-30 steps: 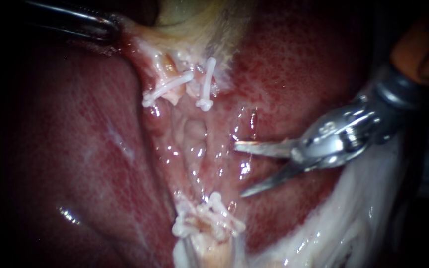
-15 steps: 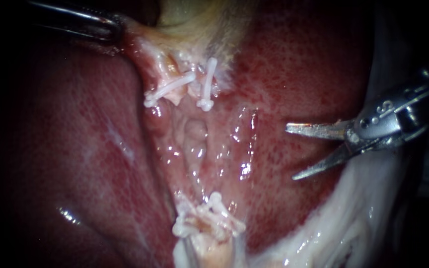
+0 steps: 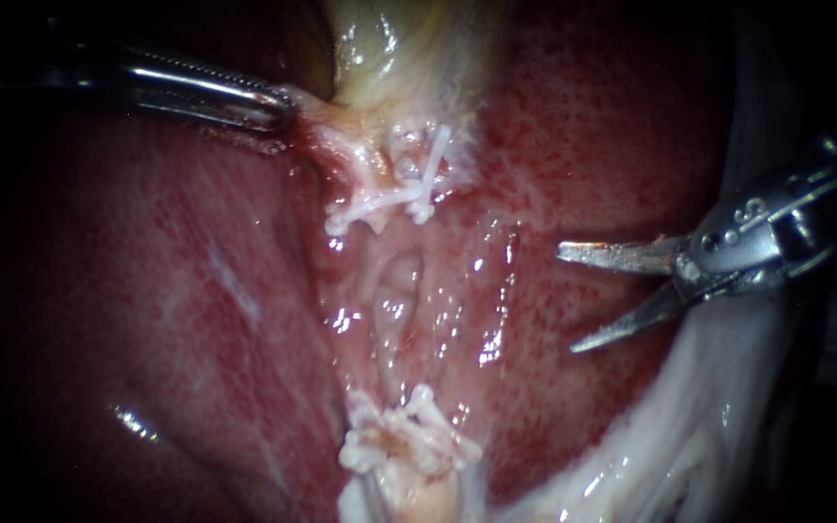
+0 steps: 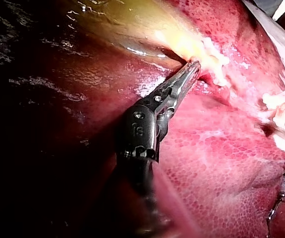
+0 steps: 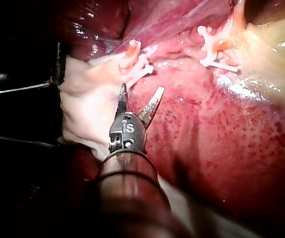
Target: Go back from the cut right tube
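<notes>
Over liver [image 3: 147, 291], right instrument [image 3: 567, 299] horizontal, tip leftward.

Red liver [image 3: 612, 126], gallbladder [image 3: 380, 48] and clipped tubes [image 3: 404, 453] on it

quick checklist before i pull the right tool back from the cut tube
1. Right tool blades open, holding nothing: ok.
2. Right tool apart from the upper clips and lower clips: ok.
3. Clips sitting on both cut ends: ok.
4. Left tool shut on pale tissue beside the gallbladder: ok.
5. Oozing at the cut ends: cannot tell.
6. Room behind the right tool's shaft: cannot tell.
</notes>
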